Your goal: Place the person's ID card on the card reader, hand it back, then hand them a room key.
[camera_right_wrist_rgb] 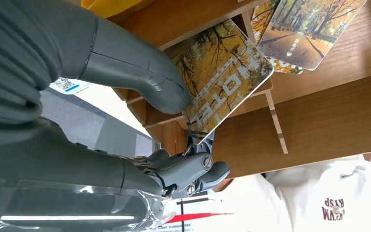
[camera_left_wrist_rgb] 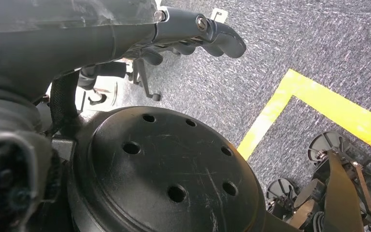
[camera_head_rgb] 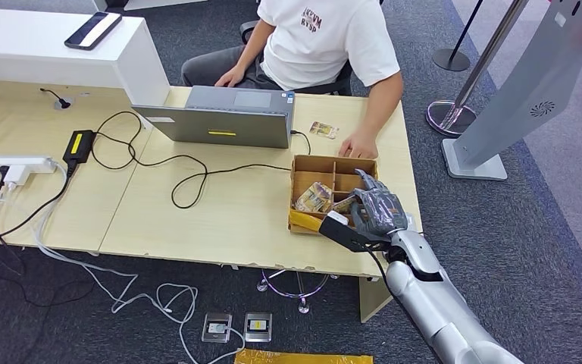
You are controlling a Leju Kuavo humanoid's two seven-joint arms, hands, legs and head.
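Right hand (camera_head_rgb: 375, 210) was over the near-right part of the wooden divider box (camera_head_rgb: 301, 168) at the desk's (camera_head_rgb: 220, 205) right end, thumb (camera_right_wrist_rgb: 140, 77) and a finger pinching one room key card (camera_right_wrist_rgb: 227, 79) — a real grip, not a hover. Left hand (camera_left_wrist_rgb: 193, 34) hung by the floor, fingers extended, holding nothing. Person (camera_head_rgb: 326, 45) sat across the desk behind the laptop (camera_head_rgb: 227, 121), one hand (camera_head_rgb: 360, 144) resting just beyond the box. Another card (camera_head_rgb: 323, 130) lay flat on the desk beside that hand; whether it's the ID I couldn't tell. Key card was tilted up out of its compartment, long axis running away from the thumb, printed face toward the wrist camera; more cards (camera_right_wrist_rgb: 299, 34) lay in the next compartment. Judgement: thin, light, stiff, glossy plastic — slippery, so pinch flat faces near a short end, leaving the far end free for the person.
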